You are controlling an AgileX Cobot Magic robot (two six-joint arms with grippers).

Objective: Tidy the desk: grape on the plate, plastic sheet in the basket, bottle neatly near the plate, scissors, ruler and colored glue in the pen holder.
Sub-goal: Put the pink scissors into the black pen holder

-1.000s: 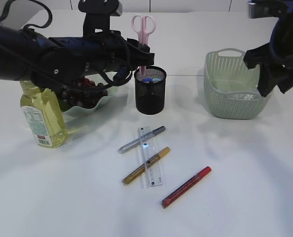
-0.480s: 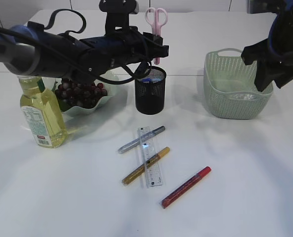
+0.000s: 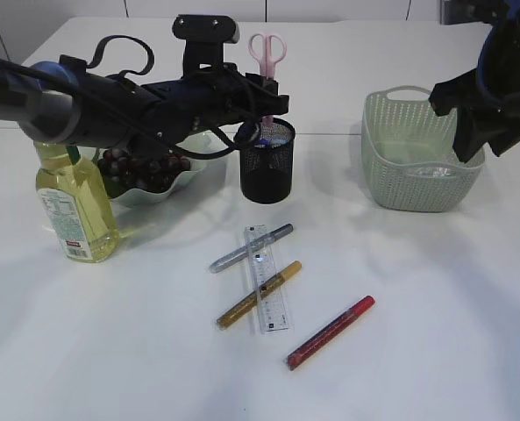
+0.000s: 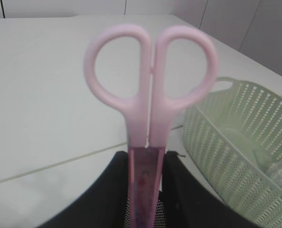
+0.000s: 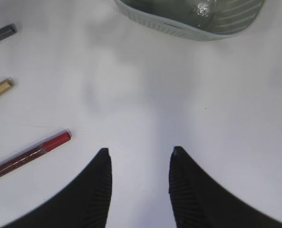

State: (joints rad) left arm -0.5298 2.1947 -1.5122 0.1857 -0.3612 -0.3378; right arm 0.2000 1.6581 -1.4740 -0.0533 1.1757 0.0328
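Scissors lowered, blades entering pen holder, clamped between left jaws; right jaws apart, empty.

A pen holder stands at the far middle of the table, with scissors upright in it, handles upward. To its left sits a plate holding grapes, with a bottle nearer and further left; a basket stands to the right. Near the holder, a ruler lies among three glue pens.
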